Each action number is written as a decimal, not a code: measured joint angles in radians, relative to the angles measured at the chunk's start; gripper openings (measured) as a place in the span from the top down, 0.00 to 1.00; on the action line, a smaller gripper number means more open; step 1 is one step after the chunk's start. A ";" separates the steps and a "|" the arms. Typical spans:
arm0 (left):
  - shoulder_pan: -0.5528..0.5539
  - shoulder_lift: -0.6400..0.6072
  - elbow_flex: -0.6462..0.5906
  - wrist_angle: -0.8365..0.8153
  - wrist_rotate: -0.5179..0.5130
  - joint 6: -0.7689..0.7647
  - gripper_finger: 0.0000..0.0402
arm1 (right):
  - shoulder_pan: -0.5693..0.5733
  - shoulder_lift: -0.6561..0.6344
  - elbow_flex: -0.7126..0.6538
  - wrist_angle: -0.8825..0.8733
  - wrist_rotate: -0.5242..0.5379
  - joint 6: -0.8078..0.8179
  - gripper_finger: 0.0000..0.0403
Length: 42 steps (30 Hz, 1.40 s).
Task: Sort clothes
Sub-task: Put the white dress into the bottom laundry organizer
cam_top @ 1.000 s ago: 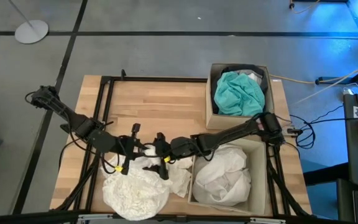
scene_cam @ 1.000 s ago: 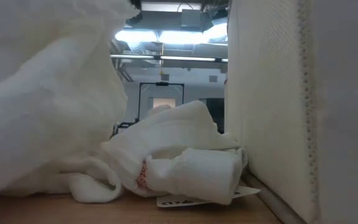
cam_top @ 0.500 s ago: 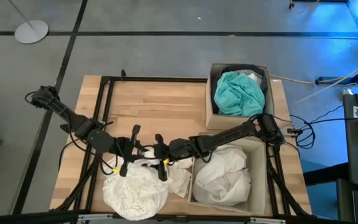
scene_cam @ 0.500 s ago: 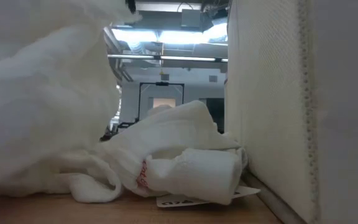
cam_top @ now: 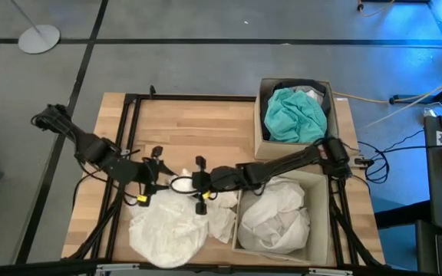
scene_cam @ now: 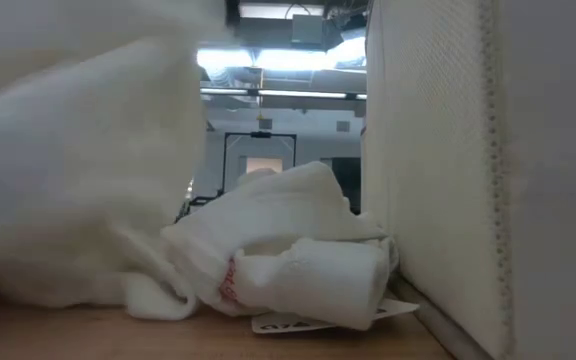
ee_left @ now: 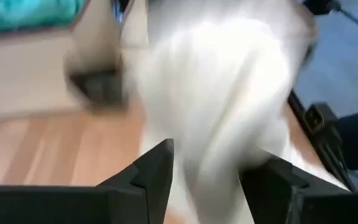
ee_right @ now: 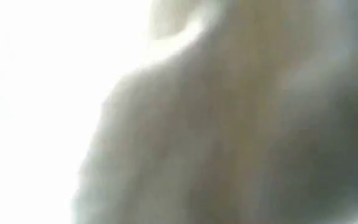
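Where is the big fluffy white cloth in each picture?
High view: the big white garment lies at the table's front edge, just below both grippers.
Low view: it fills the left side.
Left wrist view: white cloth, probably the same one, hangs between the left arm's dark fingers.
Right wrist view: only a pale blur; cannot tell.
Shared landmark: the small white garment beside the cream box.
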 joint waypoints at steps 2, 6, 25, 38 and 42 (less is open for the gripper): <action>-0.001 -0.034 0.000 -0.086 0.004 -0.061 0.59 | 0.000 -0.041 0.001 -0.013 0.018 -0.035 0.90; -0.004 -0.094 0.000 -0.192 0.007 -0.165 0.60 | 0.000 -0.108 0.002 -0.049 0.052 -0.095 0.90; -0.005 -0.138 -0.002 -0.226 0.011 -0.176 0.60 | 0.014 -0.515 0.008 -0.117 0.091 -0.191 0.88; -0.004 -0.097 -0.002 -0.201 -0.032 -0.185 0.60 | 0.014 -0.569 0.396 -0.455 0.083 -0.225 0.88; -0.004 -0.076 -0.002 -0.203 -0.032 -0.181 0.60 | 0.014 -0.566 0.545 -0.651 0.083 -0.213 0.89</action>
